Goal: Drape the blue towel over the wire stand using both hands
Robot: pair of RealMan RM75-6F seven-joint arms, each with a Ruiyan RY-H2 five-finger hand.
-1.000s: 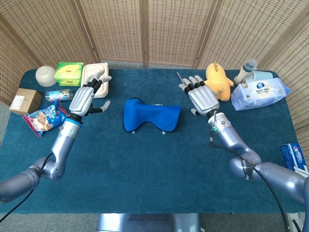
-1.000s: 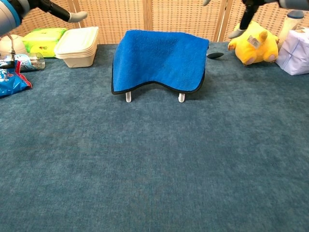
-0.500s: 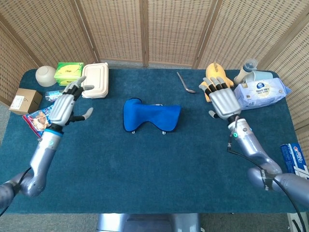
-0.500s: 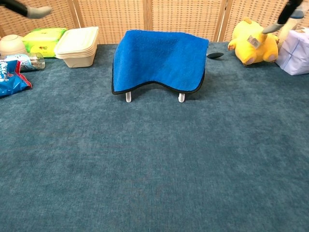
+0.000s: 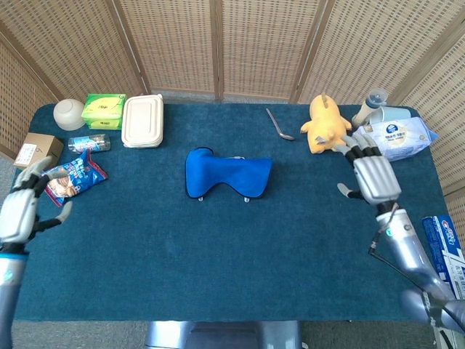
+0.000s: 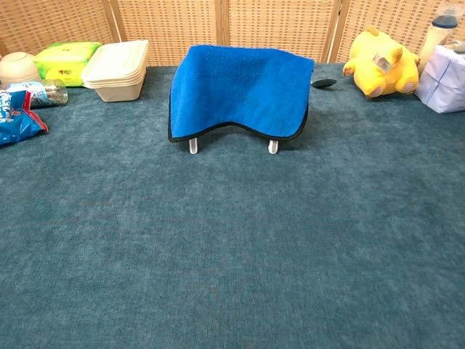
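Blue towel point(image 6: 240, 87) hangs draped over the wire stand point(image 6: 193, 146) mid-table, only the stand's white feet showing beneath its hem. I see my left hand point(image 5: 18, 211) at the table's left edge and my right hand point(image 5: 374, 178) near the yellow plush toy point(image 5: 325, 123), both empty with fingers spread

Left hand point(image 5: 16, 217), right hand point(image 5: 373, 177): fingers spread (empty), far apart.

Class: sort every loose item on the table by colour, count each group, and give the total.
Blue: 3, towel, snack bag, toothpaste box
Green: 1, pack
Yellow: 1, plush
White or cream: 6, bowl, container, wipes, bottle, cup, stand
Brown: 1, box
Silver: 1, spoon
Clear: 1, bottle
Total: 14
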